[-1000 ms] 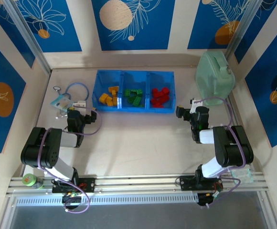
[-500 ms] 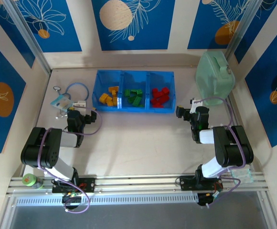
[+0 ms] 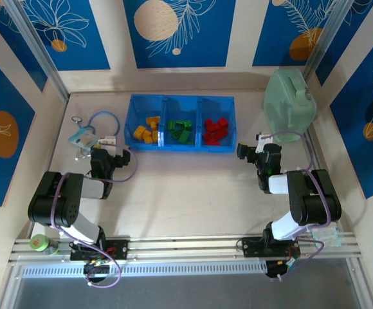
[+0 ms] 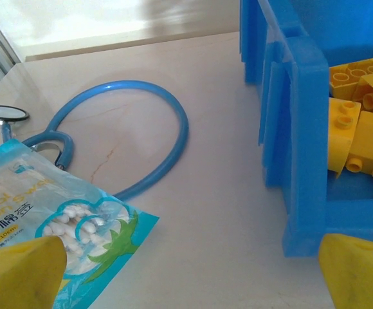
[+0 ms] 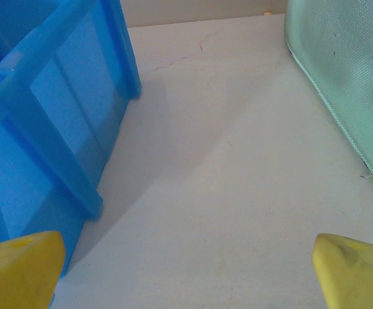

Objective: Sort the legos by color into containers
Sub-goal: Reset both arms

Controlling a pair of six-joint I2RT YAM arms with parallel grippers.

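The blue tray [image 3: 180,148] stands at the back of the table with three containers. Yellow legos [image 3: 146,131] fill the left one, green legos [image 3: 181,131] the middle one, red legos [image 3: 216,131] the right one. My left gripper [image 3: 107,156] rests low near the tray's left front corner, open and holding nothing. In the left wrist view my left gripper [image 4: 193,277] faces the tray wall [image 4: 302,129] with yellow legos [image 4: 360,129] behind it. My right gripper [image 3: 258,154] sits right of the tray, open. In the right wrist view my right gripper [image 5: 186,270] is over bare table beside the tray wall [image 5: 45,129].
A pale green lidded box [image 3: 289,103] stands at the back right, close to my right gripper, also seen as the green box [image 5: 347,77]. A blue stethoscope [image 3: 100,119] and a cotton swab packet [image 3: 83,138] lie left of the tray. A green-lidded jar sits by the left base.
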